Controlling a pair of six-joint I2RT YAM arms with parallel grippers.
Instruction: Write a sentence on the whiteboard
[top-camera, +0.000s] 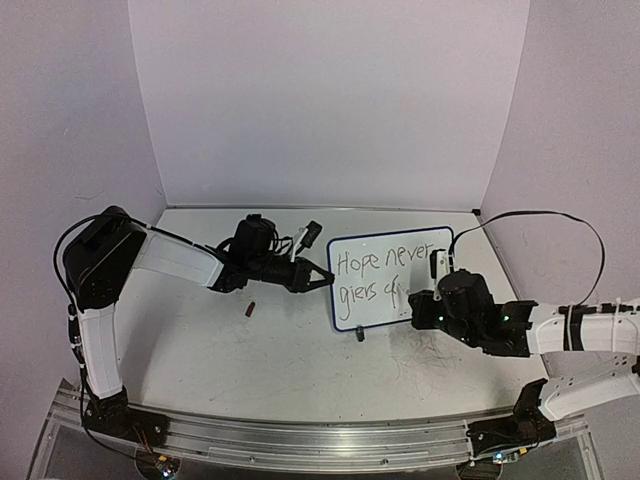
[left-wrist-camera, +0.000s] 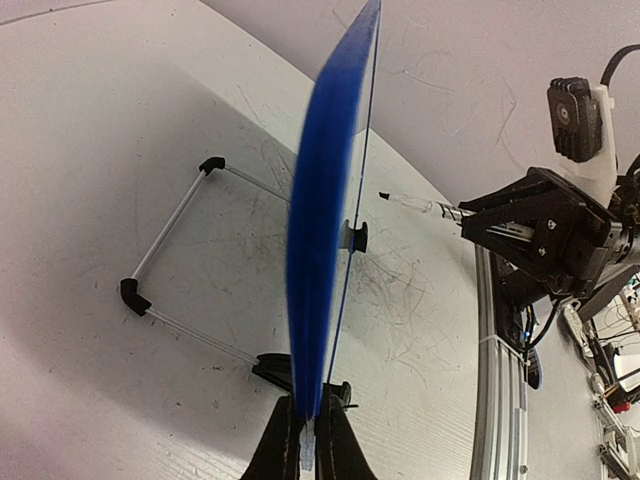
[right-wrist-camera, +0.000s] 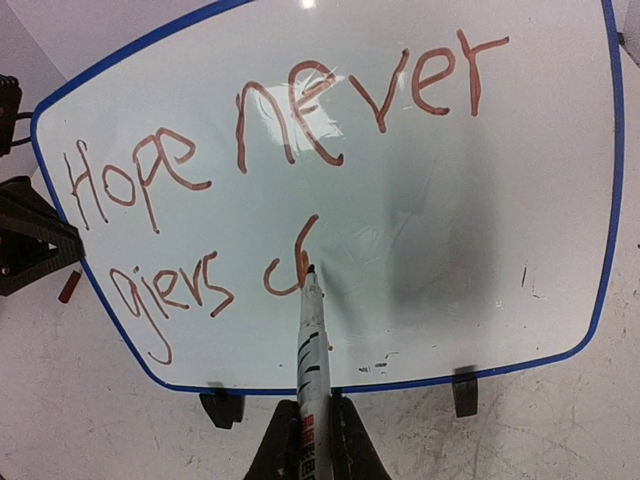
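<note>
While left gripper (left-wrist-camera: 305, 440) pinches left edge of small blue-framed white whiteboard (right-wrist-camera: 480, 230), standing upright between both grippers, right gripper (right-wrist-camera: 310, 445) clenches slim black-and-white marker (right-wrist-camera: 312, 340). Tip touches board at end of second line of reddish-brown handwritten sentence (right-wrist-camera: 380, 120). Blank surface lies rightward of tip, along board's long axis; right arm nearer.

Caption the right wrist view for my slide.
Right gripper holds a marker at the whiteboard, midway through the sentence's second line.
</note>
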